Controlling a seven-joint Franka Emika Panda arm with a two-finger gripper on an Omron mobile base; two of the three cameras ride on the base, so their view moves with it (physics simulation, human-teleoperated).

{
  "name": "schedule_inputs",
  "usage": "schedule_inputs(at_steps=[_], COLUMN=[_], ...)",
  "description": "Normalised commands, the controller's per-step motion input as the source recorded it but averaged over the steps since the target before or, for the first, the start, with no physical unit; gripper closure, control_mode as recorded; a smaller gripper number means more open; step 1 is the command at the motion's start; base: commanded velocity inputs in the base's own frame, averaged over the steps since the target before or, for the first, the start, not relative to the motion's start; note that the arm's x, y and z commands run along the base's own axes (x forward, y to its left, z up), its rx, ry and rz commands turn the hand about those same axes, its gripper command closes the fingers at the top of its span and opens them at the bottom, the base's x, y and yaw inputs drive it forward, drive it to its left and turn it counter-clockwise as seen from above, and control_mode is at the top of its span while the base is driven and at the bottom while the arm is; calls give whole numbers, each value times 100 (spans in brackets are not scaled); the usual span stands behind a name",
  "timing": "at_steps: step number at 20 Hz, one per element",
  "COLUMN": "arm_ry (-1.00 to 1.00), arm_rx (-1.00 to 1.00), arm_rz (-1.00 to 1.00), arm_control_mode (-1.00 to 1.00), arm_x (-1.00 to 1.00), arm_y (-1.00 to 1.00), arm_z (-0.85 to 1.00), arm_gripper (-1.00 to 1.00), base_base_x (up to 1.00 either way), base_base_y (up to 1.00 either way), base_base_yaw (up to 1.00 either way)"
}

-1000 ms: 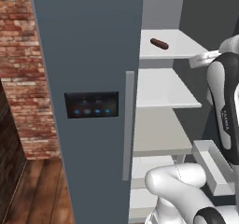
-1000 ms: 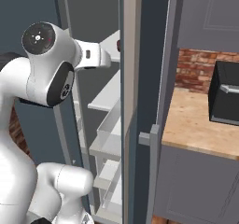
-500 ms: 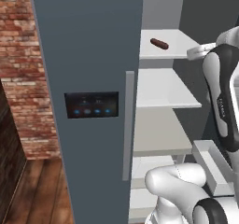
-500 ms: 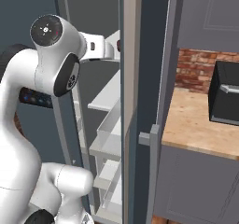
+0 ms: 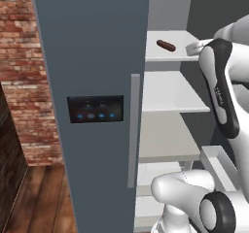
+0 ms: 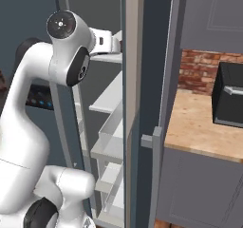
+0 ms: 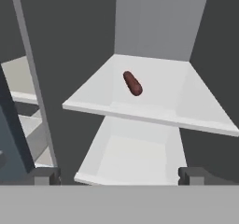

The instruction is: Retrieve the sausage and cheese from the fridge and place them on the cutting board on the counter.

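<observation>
**Sausage on the top shelf, pincer wide and empty**

Fridge [image 5: 92, 57] standing open on the right side, left door partly open with its blue-lit panel [image 5: 95, 108] and long grey handle [image 5: 133, 130]. Sausage [image 5: 166, 45] lying alone on the top white shelf [image 5: 160, 57], roughly mid-shelf, a bit angled, well back from the front edge. Same thing from the hand view: sausage [image 7: 132, 83] dark reddish-brown, sitting near the middle of the shelf [image 7: 154, 111], closer to the back wall than to the front lip. Gripper [image 7: 119, 174] spread wide, fingertips [image 7: 44, 175] far apart at the bottom corners, nothing between them, hanging short of the shelf's front edge and not touching anything. More white shelves below. Over in the right base view, counter [image 6: 199, 127] just right of the fridge, light wood over grey cabinets, brick wall behind, a dark appliance [image 6: 228, 101] at the back. No telling where the cheese is.
</observation>
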Motion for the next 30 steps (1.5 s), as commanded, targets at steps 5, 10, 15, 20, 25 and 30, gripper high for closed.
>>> schedule_inputs(at_steps=[5,10,15,20,25,30], arm_ry=[2,5,4,1,2,0], arm_rx=[7,4,0,0,0,0], arm_rz=[0,0,0,0,0,0], arm_control_mode=[-100,-100,-100,-100,-100,-100], arm_x=[57,48,40,27,24,25], arm_y=[0,0,0,0,0,0], arm_z=[0,-4,-11,-8,-17,-12], arm_gripper=[-100,-100,-100,-100,-100,-100], base_base_x=[0,0,0,0,0,0], base_base_y=[0,0,0,0,0,0], base_base_yaw=[0,0,0,0,0,0])
